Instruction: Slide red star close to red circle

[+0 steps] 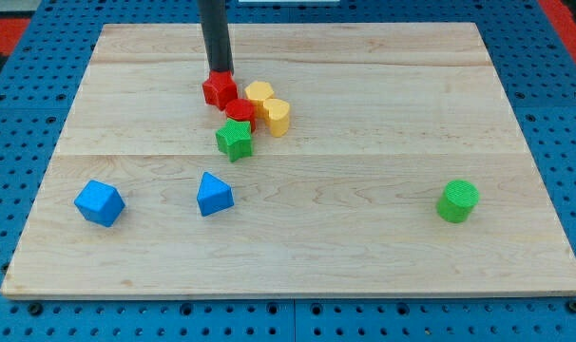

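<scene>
You've got no fingers on this rig, so nothing is held, just a straight dark rod. My tip (220, 72) sits right at the top edge of the red star (218, 90), touching it as far as you can tell. The star is chunky matte plastic, and its lower right side is up against the red circle (240, 113), a flat-topped disc. Two yellow blocks (268, 104), a hexagon and a heart, crowd in at the view's right of that circle. A green star (235, 140) is just below it. The table (364, 218) is pale wood planks with visible grain.
</scene>
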